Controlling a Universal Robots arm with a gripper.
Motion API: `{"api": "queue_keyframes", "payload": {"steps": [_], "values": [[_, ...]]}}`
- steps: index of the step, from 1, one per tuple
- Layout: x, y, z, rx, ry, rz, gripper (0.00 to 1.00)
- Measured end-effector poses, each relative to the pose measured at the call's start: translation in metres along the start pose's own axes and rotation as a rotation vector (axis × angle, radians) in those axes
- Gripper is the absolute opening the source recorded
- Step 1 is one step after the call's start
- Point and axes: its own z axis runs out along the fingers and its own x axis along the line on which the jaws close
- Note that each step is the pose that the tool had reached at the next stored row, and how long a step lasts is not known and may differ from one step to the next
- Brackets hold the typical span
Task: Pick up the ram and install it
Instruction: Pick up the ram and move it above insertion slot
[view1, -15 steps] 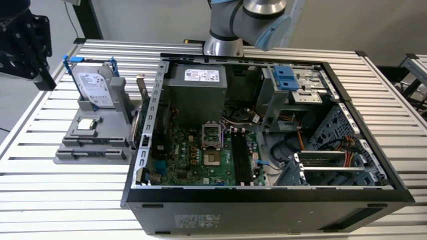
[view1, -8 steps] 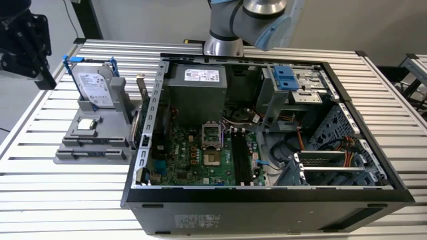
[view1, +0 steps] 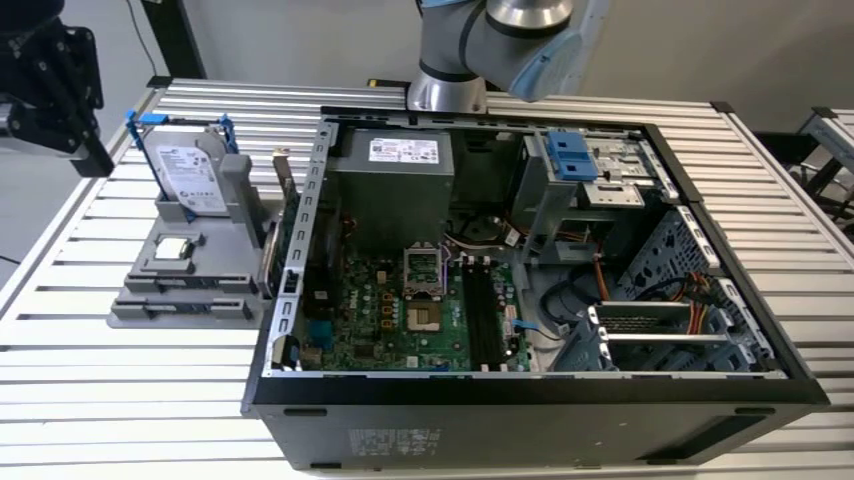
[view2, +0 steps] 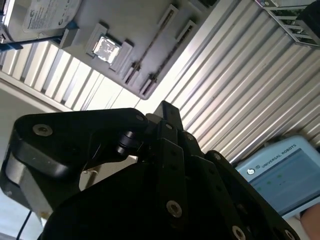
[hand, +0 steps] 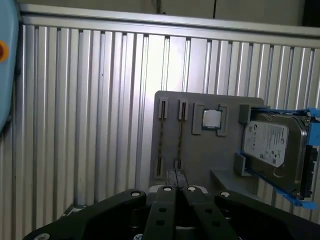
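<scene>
In the first wrist view two thin dark sticks stand edge-on in the long slots of a grey holder (hand: 200, 155); the nearer-to-edge one I take as the ram (hand: 160, 145). My gripper (hand: 175, 176) hangs well above the holder, shut, with nothing seen between its fingertips. In the exterior view the gripper (view1: 87, 150) is high at the exterior view's left, over the table edge beside the holder (view1: 187, 270). The second wrist view shows the gripper (view2: 167, 107) with the holder (view2: 135, 30) far beyond it. Long black memory slots (view1: 478, 320) lie on the motherboard inside the open computer case (view1: 534, 385).
On the holder sit a silver-labelled hard drive (hand: 272, 147) with blue brackets and a small square processor chip (hand: 211, 119). Everything rests on a slatted aluminium table (view1: 134, 380). A light-blue pendant (view2: 280, 172) is held up by a person's hand near the gripper. The arm's base (view1: 447, 90) stands behind the case.
</scene>
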Motion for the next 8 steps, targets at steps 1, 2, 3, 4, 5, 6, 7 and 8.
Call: {"api": "queue_keyframes", "payload": {"steps": [1, 2, 3, 4, 5, 6, 7, 8], "values": [[-0.0003, 0.0000, 0.0000, -0.0001, -0.0004, -0.003, 0.00], [-0.0007, -0.0001, 0.0000, -0.0001, -0.0009, -0.006, 0.00], [-0.0011, -0.0001, 0.0000, -0.0001, -0.0013, -0.008, 0.00], [-0.0016, -0.0001, 0.0000, -0.0002, -0.0016, -0.010, 0.00], [-0.0020, -0.0001, 0.0001, -0.0001, -0.0020, -0.011, 0.00], [-0.0025, -0.0002, 0.0001, -0.0001, -0.0024, -0.011, 0.00], [-0.0029, -0.0002, 0.0001, -0.0001, -0.0028, -0.012, 0.00], [-0.0034, -0.0002, 0.0001, 0.0000, -0.0031, -0.012, 0.00]]}}
